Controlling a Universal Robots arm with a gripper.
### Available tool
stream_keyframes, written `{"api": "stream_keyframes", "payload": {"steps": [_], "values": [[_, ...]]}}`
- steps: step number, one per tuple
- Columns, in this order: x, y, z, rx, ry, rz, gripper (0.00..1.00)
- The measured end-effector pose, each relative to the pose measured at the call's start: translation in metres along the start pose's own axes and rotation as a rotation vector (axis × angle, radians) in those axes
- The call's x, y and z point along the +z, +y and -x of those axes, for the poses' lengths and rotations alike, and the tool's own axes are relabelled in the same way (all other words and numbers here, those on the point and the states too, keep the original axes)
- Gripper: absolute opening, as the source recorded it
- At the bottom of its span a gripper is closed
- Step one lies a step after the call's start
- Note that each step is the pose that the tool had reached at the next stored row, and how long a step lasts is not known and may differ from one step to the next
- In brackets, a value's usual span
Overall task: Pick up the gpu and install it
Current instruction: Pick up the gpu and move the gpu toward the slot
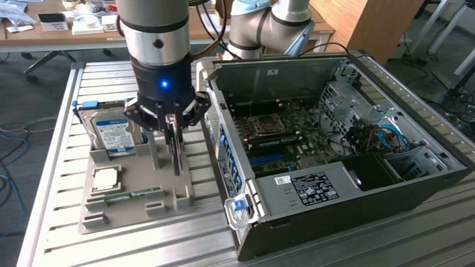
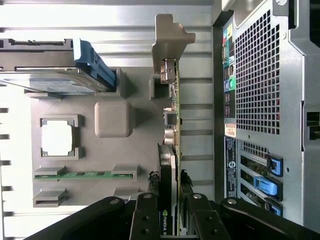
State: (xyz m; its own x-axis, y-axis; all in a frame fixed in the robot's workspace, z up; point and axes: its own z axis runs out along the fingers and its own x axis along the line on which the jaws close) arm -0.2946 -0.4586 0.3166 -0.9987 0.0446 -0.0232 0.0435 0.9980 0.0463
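The gpu (image 2: 172, 125) hangs upright in my gripper above the grey holder tray (image 2: 130, 150). It is a thin green card with a black block and a metal end bracket. My gripper (image 2: 169, 178) comes down from above, with one finger pressed on each face of the card near its black block. In the exterior view the gripper (image 1: 174, 136) hangs over the tray (image 1: 126, 214) and the gpu (image 1: 177, 158) shows as a dark upright sliver below it, its lower edge in the air above the tray. The open computer case (image 1: 334, 139) lies to the exterior view's right of the tray.
A hard drive (image 1: 115, 133) stands at the tray's far end. A CPU (image 1: 106, 178) and a RAM stick (image 1: 133, 196) lie nearer. The motherboard (image 1: 290, 128) shows inside the case. The case's perforated rear panel (image 2: 257, 75) runs close beside the gpu.
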Motion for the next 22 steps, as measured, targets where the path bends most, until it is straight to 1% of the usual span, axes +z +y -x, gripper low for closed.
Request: {"api": "stream_keyframes", "payload": {"steps": [6,14,22], "values": [[-0.0090,0.0004,0.000,0.000,0.0000,0.0002,0.27],[-0.0237,0.0011,0.001,0.000,-0.0001,0.0003,0.27],[-0.0340,0.0016,0.001,0.000,0.0000,0.0002,0.27]]}}
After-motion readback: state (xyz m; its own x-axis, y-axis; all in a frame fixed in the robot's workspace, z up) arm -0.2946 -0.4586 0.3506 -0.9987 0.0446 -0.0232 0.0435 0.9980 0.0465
